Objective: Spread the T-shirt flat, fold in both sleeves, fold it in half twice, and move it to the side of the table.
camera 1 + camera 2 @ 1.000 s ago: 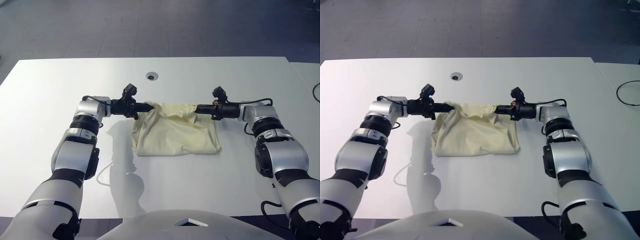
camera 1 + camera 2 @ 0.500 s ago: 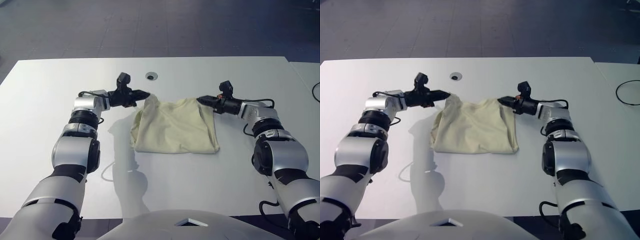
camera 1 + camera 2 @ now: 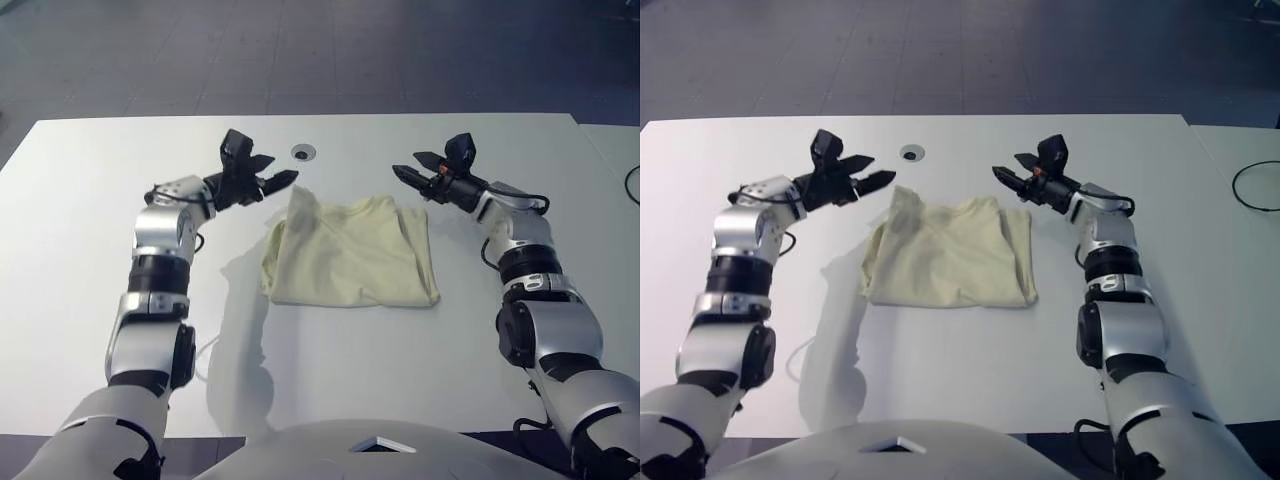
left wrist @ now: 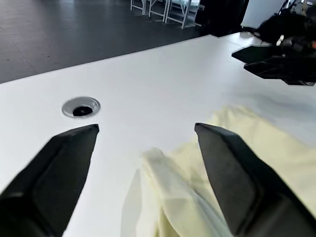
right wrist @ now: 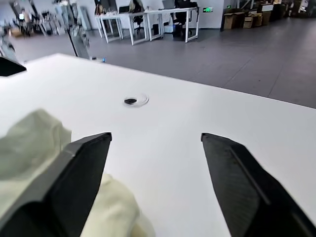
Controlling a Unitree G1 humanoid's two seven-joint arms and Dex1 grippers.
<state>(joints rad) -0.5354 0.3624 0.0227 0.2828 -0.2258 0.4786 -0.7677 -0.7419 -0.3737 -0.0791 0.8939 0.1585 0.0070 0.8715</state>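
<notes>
My left arm stretched forward, forearm angled inward. Left gripper (image 3: 282, 167) held high, fingers (image 4: 69, 163) spread wide, nothing between them. My right arm extended likewise, wrist turned inward. Right gripper (image 3: 406, 163) held high, its fingers (image 5: 79, 173) parted wide, empty. Both grippers point toward each other, well apart, at about same height.

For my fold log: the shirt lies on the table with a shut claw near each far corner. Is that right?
No. Both are open: the wrist views show the left claw and right claw with fingers spread, holding nothing. The shirt does lie on the table, a claw near each far corner.
</notes>
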